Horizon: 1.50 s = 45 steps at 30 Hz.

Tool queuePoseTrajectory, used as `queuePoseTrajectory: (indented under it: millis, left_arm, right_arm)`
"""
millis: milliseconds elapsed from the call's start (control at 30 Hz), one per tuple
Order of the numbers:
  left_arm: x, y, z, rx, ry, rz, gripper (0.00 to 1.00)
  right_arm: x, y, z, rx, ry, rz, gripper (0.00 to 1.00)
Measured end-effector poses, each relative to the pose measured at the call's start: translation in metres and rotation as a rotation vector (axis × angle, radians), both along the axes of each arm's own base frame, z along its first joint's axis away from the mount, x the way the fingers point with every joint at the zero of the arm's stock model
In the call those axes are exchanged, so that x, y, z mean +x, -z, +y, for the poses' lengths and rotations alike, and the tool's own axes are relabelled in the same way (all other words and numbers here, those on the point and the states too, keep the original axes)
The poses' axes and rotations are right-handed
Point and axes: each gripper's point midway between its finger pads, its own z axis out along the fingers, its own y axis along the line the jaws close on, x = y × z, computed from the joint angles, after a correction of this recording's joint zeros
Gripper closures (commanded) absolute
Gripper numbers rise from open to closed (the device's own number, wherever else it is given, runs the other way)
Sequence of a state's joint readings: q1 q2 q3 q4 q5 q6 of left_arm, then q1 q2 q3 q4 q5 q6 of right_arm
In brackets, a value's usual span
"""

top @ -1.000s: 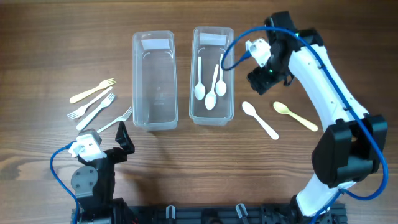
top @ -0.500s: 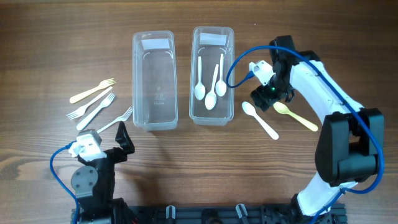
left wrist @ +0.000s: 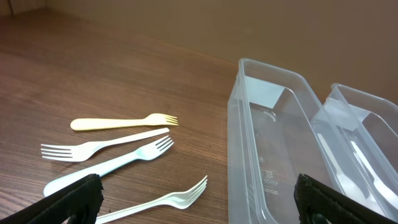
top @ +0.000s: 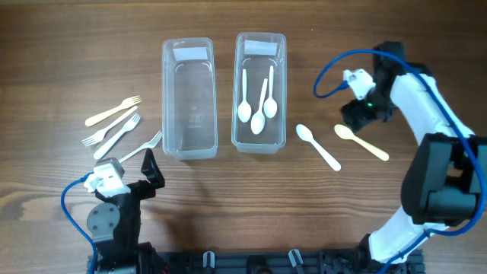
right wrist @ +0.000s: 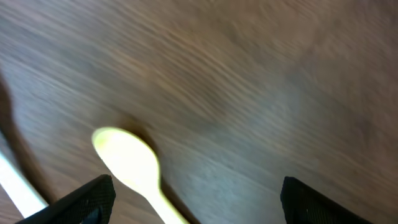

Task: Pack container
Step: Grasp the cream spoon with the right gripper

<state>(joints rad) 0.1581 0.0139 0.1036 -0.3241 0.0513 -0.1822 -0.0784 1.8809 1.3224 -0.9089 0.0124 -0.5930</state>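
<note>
Two clear containers stand side by side: the left one (top: 188, 97) holds nothing, the right one (top: 259, 91) holds three white spoons (top: 256, 100). A white spoon (top: 317, 146) and a yellow spoon (top: 361, 141) lie on the table right of them. Several forks (top: 116, 125) lie left of the containers. My right gripper (top: 358, 114) is open and empty just above the yellow spoon's bowl (right wrist: 127, 162). My left gripper (top: 149, 169) is open and empty near the front left, with the forks (left wrist: 118, 146) and left container (left wrist: 273, 149) ahead of it.
The wooden table (top: 243, 213) carries everything. A blue cable (top: 335, 65) loops off the right wrist. The white spoon's handle shows at the left edge of the right wrist view (right wrist: 15, 186).
My right gripper has moved from beside the right container out to the right and down over the yellow spoon. The left arm has not moved.
</note>
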Motion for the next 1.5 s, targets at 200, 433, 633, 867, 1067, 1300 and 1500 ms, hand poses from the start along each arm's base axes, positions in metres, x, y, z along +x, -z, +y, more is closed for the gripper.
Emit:
queuePoseTrajectory:
  millis: [200,433,633,867,1067,1300,1500]
  left_arm:
    - [0.000,0.000,0.000,0.000,0.000,0.000,0.00]
    - [0.000,0.000,0.000,0.000,0.000,0.000,0.00]
    - [0.000,0.000,0.000,0.000,0.000,0.000,0.00]
    - [0.000,0.000,0.000,0.000,0.000,0.000,0.00]
    - [0.000,0.000,0.000,0.000,0.000,0.000,0.00]
    - [0.000,0.000,0.000,0.000,0.000,0.000,0.00]
    - [0.000,0.000,0.000,0.000,0.000,0.000,0.00]
  right_arm:
    - [-0.006,0.001,-0.002,-0.001,-0.025,0.025,0.12]
    - [-0.023,0.008,0.003,0.024,-0.104,0.082,0.05]
    - [-0.048,0.045,0.007,0.034,-0.139,0.107,0.12]
    - [-0.038,0.047,0.006,0.020,-0.125,0.022,0.50]
    - [-0.030,0.046,0.005,0.023,-0.092,-0.013,0.73]
    - [-0.015,0.042,0.003,0.022,0.007,-0.064,0.96]
    - [0.042,-0.006,0.001,0.039,0.157,-0.225,0.96]
